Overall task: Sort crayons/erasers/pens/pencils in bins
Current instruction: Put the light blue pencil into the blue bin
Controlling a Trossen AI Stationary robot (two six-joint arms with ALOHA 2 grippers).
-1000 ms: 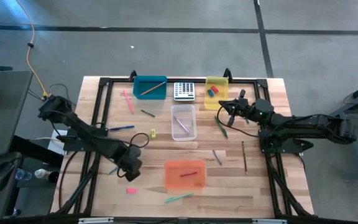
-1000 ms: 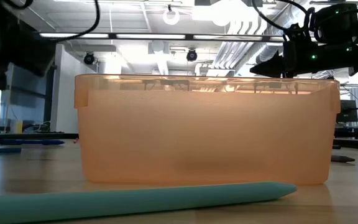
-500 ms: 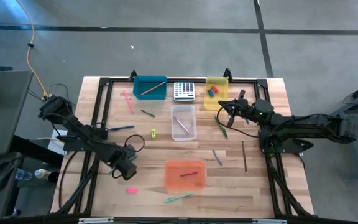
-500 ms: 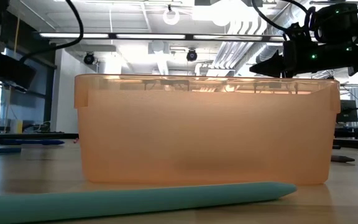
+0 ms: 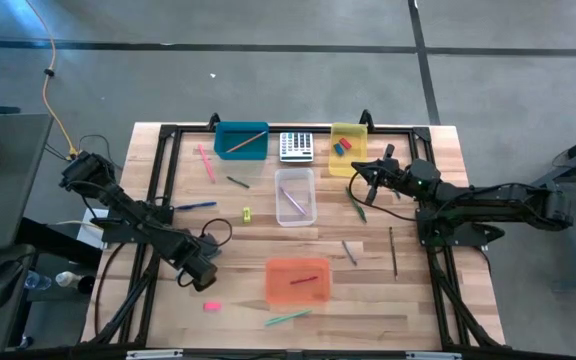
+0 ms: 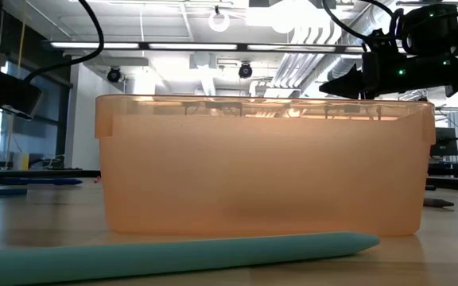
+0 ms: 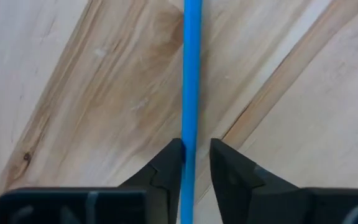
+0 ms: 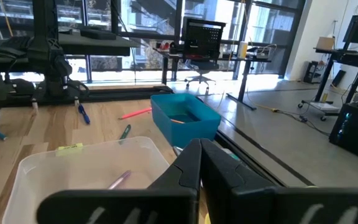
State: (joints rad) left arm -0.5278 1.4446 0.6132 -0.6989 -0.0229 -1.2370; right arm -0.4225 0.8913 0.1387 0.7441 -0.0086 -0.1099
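Wooden slat table (image 5: 168,310) on grey floor, black frame round its edges; office room with ceiling lights beyond in low view.

Left gripper (image 5: 200,271) low over near-left part of table, closing on blue pen (image 7: 191,81); in left wrist view both fingers (image 7: 169,165) straddle the blue stick, which runs straight ahead over bare wood. Cannot tell from high view whether pen is lifted or lying on the table.

Right gripper (image 5: 362,173) hovering at far right, just beside yellow bin (image 5: 349,160), fingers pressed together, nothing between them. Seen up high in low view too (image 6: 348,79).

Bins: teal bin (image 5: 240,140) at far edge holding tan pencil (image 5: 245,142); yellow bin with red and blue erasers (image 5: 342,146); clear bin (image 5: 295,197) mid-table with purple pen (image 5: 292,201); orange bin (image 5: 298,280) near front with red crayon (image 5: 305,279). Grey-keyed calculator (image 5: 296,146) between teal and yellow bins.

Loose on table: pink pencil (image 5: 206,161) left of teal bin; second blue pen (image 5: 196,206) at left; yellow-green eraser (image 5: 246,214) left of clear bin; pink eraser (image 5: 212,306) near front left; light green pen (image 5: 288,317) in front of orange bin, filling foreground of low view (image 6: 173,258); green pen (image 5: 356,205) under right gripper; dark stick (image 5: 392,250) at right.
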